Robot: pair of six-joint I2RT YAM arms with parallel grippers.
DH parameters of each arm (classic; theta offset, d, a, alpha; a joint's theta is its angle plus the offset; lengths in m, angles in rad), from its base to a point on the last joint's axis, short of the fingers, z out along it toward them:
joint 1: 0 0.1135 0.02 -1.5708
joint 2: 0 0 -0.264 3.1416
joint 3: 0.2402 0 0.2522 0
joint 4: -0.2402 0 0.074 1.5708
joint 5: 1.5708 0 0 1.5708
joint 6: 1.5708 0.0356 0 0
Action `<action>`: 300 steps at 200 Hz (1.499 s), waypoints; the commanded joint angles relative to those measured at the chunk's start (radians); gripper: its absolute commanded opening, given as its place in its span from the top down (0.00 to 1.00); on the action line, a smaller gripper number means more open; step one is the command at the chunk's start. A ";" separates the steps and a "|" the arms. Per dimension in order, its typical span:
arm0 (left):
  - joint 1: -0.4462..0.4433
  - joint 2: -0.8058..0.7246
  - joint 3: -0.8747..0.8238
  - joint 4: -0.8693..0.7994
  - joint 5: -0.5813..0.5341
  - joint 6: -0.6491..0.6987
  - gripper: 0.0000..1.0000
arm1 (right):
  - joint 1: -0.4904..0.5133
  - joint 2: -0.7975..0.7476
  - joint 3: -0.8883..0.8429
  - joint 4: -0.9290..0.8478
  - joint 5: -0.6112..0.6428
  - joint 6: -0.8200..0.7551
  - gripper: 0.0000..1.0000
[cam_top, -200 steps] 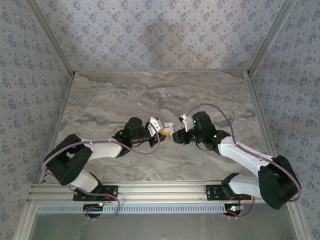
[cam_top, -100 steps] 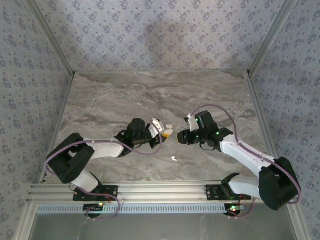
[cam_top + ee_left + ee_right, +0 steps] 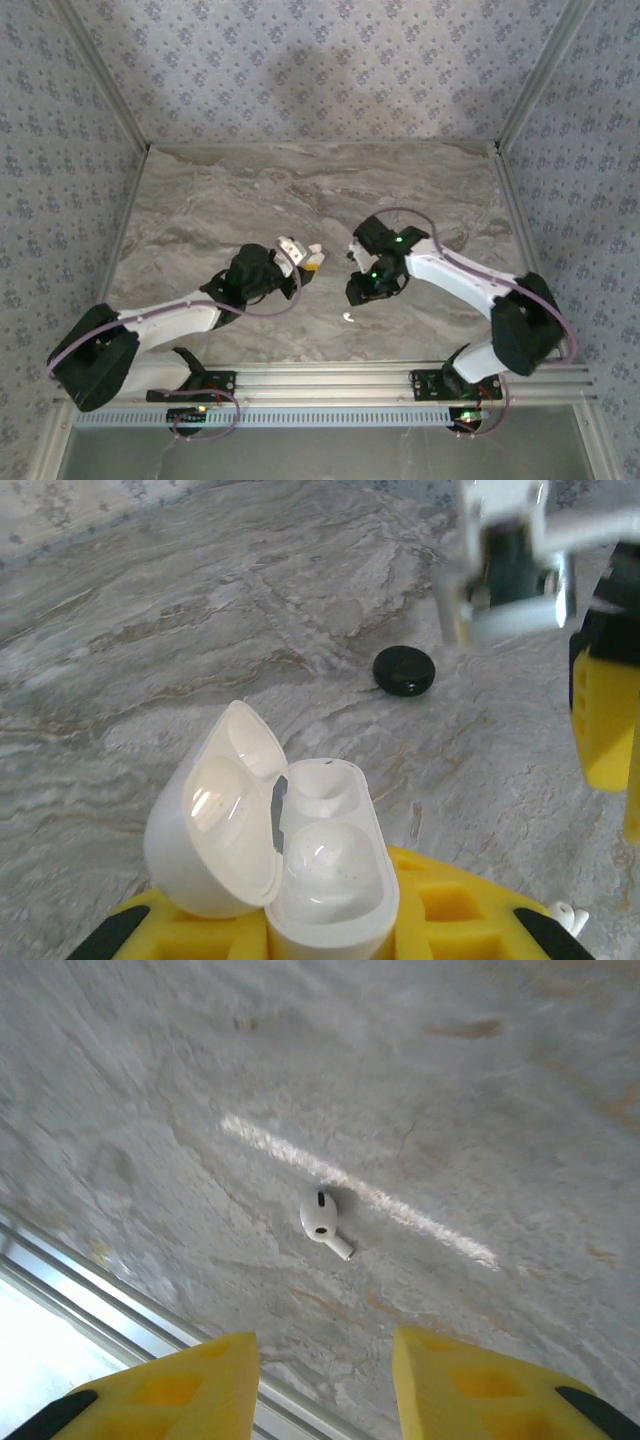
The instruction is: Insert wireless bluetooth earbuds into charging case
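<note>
One earbud (image 3: 322,1218) is seen lying alone on the marble table (image 3: 200,210), not far from the front rail (image 3: 320,378). Over it the right gripper (image 3: 325,1385) is poised with its yellow jaws apart and nothing between them. To the left, the charging case (image 3: 325,875) is clamped in the left gripper (image 3: 303,257), with its lid thrown open and tilted aside. Farther off, a flat black disc (image 3: 404,670) is seen on the table.

Your grey marble table (image 3: 200,200) carries one white earbud (image 3: 347,317), lower centre of the top view, and a black disc (image 3: 404,670).
</note>
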 commanded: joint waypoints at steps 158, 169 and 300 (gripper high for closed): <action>0.020 -0.151 -0.034 -0.101 -0.058 -0.006 0.89 | 0.044 0.376 0.187 -0.094 -0.102 -0.347 0.66; 0.020 -0.150 -0.033 -0.099 -0.058 -0.004 0.89 | 0.042 0.382 0.186 -0.094 -0.102 -0.350 0.67; 0.019 -0.141 -0.031 -0.102 -0.055 0.004 0.89 | 0.022 0.363 0.175 -0.080 -0.087 -0.347 0.86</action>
